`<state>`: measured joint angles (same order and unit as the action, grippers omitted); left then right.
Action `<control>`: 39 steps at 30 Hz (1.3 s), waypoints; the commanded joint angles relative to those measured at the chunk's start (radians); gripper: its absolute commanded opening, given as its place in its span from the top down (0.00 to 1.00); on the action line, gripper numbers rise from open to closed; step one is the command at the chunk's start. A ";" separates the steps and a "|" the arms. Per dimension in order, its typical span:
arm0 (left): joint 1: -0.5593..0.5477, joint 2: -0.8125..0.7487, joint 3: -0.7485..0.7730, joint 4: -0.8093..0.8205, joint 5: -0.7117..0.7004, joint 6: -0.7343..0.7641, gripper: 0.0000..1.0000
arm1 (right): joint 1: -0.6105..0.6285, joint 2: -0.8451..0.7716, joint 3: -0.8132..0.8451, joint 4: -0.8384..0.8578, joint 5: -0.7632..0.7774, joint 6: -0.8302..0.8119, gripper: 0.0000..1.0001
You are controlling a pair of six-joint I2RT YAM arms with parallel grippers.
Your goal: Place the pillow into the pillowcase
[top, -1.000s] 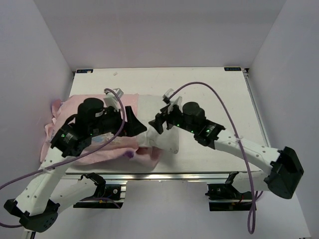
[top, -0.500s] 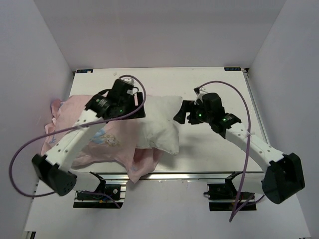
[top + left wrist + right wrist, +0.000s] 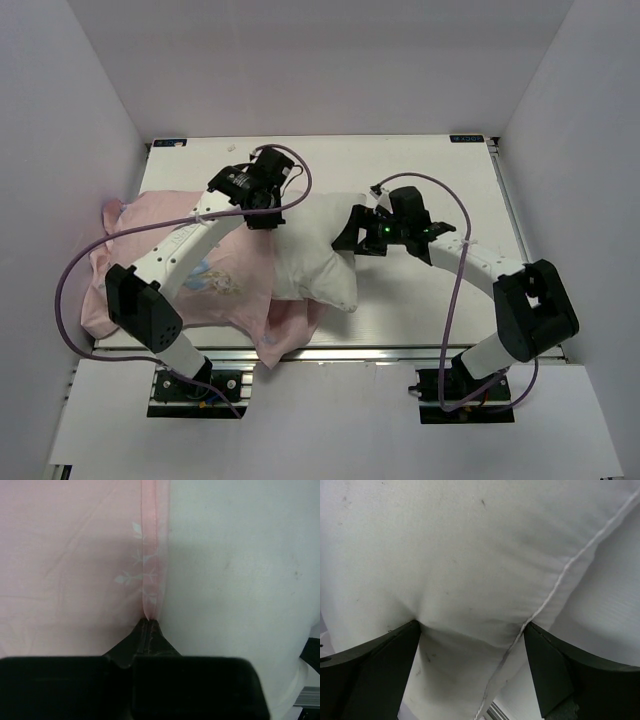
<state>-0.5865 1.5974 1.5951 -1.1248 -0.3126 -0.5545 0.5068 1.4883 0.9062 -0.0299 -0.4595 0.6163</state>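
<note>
Pillow (image 3: pixel 460 545) edge fills the gaping right claw (image 3: pixel 470 625); left claw (image 3: pixel 148 620) clamps the pillowcase (image 3: pixel 75 555) hem.

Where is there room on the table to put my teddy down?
Bare: the table's far right corner, beyond the right arm, and the near strip between the pillow and that arm. Crowded: the left side, filled by the pillowcase and the left arm.

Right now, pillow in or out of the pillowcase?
Partly in, it seems: the pillowcase covers the left end of the pillow; its right half lies bare.
</note>
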 commanded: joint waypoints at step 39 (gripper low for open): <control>-0.133 -0.131 0.028 -0.069 -0.068 -0.047 0.27 | 0.068 -0.456 -0.202 0.217 0.345 -0.239 1.00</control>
<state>-0.7185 1.5280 1.6424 -1.1549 -0.3157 -0.5735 0.5755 1.0592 0.6842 0.1192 -0.1146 0.4057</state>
